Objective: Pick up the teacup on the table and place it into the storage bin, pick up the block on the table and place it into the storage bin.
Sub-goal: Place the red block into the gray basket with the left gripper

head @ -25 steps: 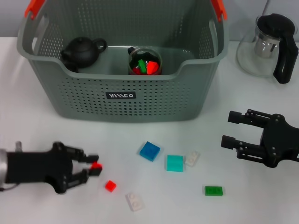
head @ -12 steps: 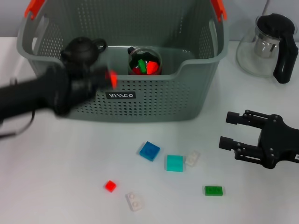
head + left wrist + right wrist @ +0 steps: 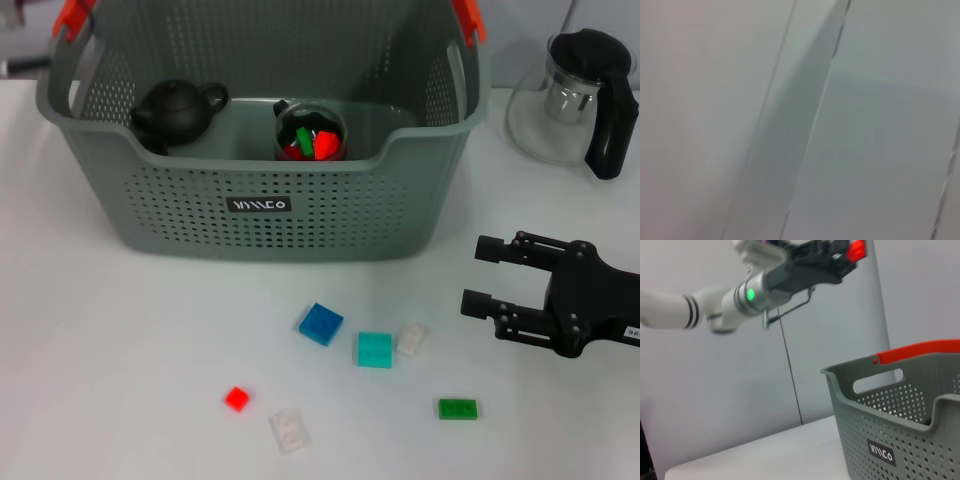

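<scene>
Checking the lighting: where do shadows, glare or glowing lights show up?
Head view: a soft shadow lies under the storage bin, highlights glint on the glass pitcher. Right wrist view: a green light glows behind the left tool, shut on a red block. Left wrist view: only a darker grey band.

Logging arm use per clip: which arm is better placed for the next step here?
Left, probably. In the right wrist view the left gripper is raised high near the storage bin, pinching a red block ready to drop. The right gripper hangs open and empty beside the bin.
</scene>
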`<action>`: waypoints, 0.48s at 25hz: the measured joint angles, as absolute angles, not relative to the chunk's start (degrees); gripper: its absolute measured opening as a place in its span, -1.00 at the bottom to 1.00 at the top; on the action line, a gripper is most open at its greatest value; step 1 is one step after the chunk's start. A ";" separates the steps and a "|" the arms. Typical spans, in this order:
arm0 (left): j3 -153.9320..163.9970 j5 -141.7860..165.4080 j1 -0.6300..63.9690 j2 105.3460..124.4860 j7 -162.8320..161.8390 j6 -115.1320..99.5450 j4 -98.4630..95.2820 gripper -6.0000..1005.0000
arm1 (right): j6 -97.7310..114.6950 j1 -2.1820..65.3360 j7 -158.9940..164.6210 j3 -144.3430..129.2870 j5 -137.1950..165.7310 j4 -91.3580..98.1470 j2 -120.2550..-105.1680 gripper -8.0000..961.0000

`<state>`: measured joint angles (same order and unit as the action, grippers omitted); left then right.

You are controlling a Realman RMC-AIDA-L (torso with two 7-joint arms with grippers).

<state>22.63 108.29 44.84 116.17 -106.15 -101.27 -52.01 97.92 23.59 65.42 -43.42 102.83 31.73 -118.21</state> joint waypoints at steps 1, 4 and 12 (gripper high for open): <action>26.16 109.19 45.21 115.64 -109.89 -98.81 -54.29 -0.47 | 97.91 23.61 65.40 -43.36 102.83 31.73 -118.22 0.53; 35.22 116.05 46.88 114.70 -118.90 -92.97 -60.62 -0.47 | 97.68 23.67 65.35 -43.10 102.83 31.73 -118.30 0.53; 53.03 136.85 52.38 116.58 -131.84 -81.71 -61.79 -0.47 | 97.11 24.12 65.28 -43.06 102.82 31.75 -118.72 0.53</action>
<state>53.03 136.85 52.38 116.58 -131.84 -81.71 -61.79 97.11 24.12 65.28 -43.07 102.82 31.75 -118.72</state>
